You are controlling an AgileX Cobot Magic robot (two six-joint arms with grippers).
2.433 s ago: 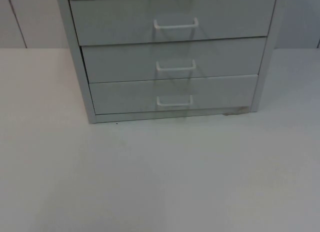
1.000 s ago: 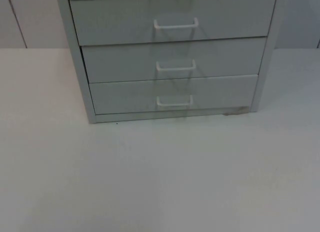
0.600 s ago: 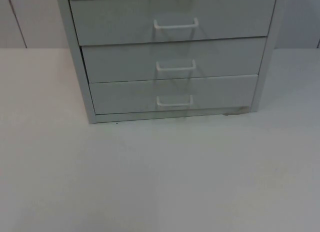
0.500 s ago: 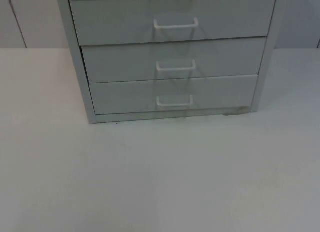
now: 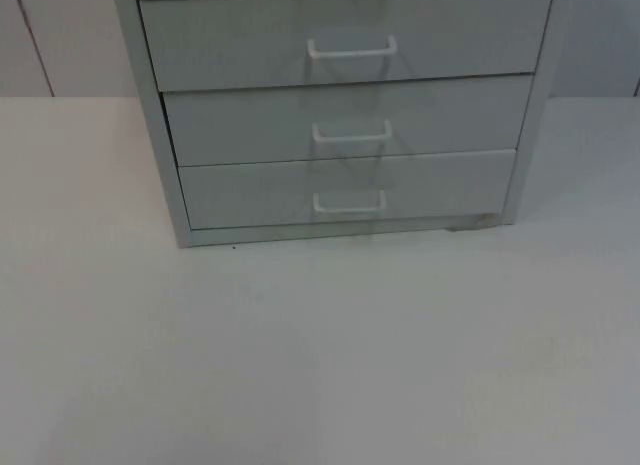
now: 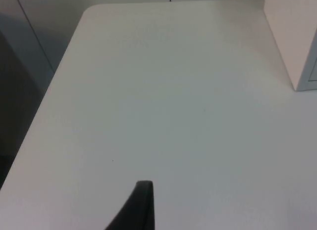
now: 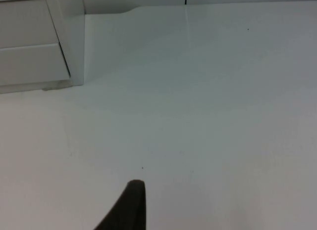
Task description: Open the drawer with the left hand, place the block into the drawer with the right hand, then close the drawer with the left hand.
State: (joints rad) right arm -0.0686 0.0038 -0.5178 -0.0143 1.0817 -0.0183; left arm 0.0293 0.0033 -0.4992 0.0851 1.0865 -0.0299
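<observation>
Both grippers above bare table, fingers open; cabinet drawers all flush, closed.

cabinet: pale grey, looks to me like painted sheet metal, smooth, faint sheen on its three drawer fronts
handles: white, smooth, slightly glossy, plastic or coated wire, I cannot tell which
table: white, smooth, matt, a few tiny dark specks
my left fingertip: black, matt
my right fingertip: black, matt
partition wall: grey, flat, dull
</observation>
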